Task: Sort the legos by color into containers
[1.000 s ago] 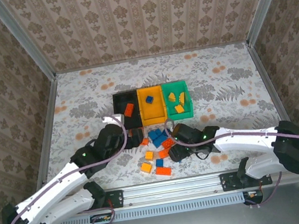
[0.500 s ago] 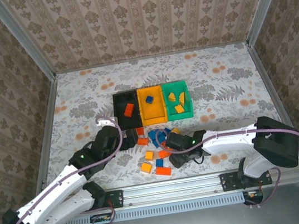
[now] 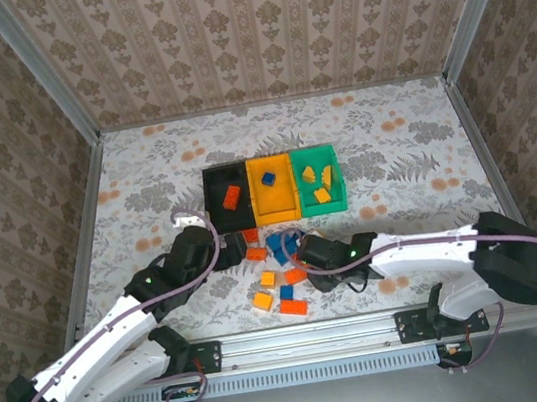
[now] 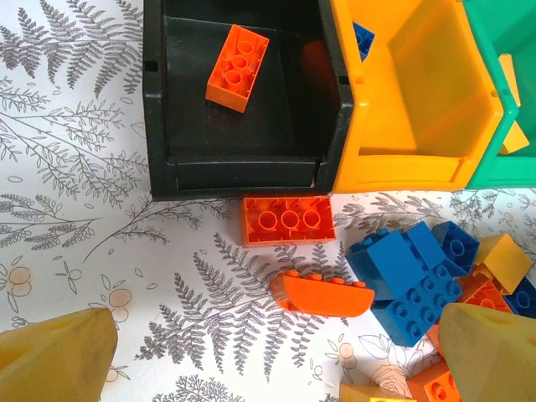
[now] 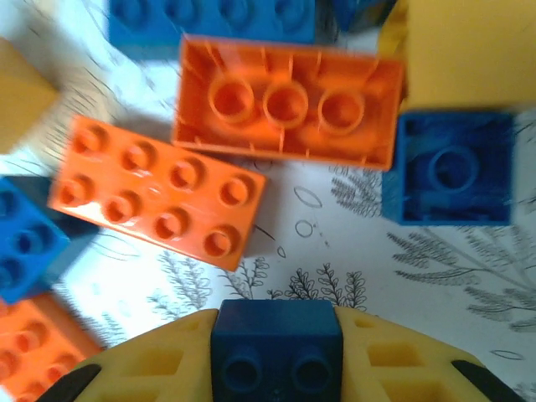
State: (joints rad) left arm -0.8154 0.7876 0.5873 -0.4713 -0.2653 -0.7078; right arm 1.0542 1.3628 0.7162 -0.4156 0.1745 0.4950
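At the right jaws: drawn in tight, pinching a dark blue brick (image 5: pixel 276 347) snug between the yellow fingers (image 5: pixel 151 368). Just beyond, flat on the tabletop (image 5: pixel 335 243) and apart from the held one: an eight-stud orange brick (image 5: pixel 155 188), an upturned orange brick (image 5: pixel 289 105), a second blue brick (image 5: pixel 448 167).

At the left jaws: spread wide, gripping nothing, poised above the tabletop. Ahead of the left fingers (image 4: pixel 50 360), a curved orange piece (image 4: pixel 322 295) and a flat orange brick (image 4: pixel 287 219); off to the right, a blue cluster (image 4: pixel 410 276).

Farther out, a black bin (image 4: pixel 243 172) holding a long orange brick (image 4: pixel 238 56), a yellow bin (image 4: pixel 410 167) holding a blue block (image 4: pixel 362 38), a green bin (image 4: pixel 502 172) holding yellow pieces (image 3: pixel 322 194).
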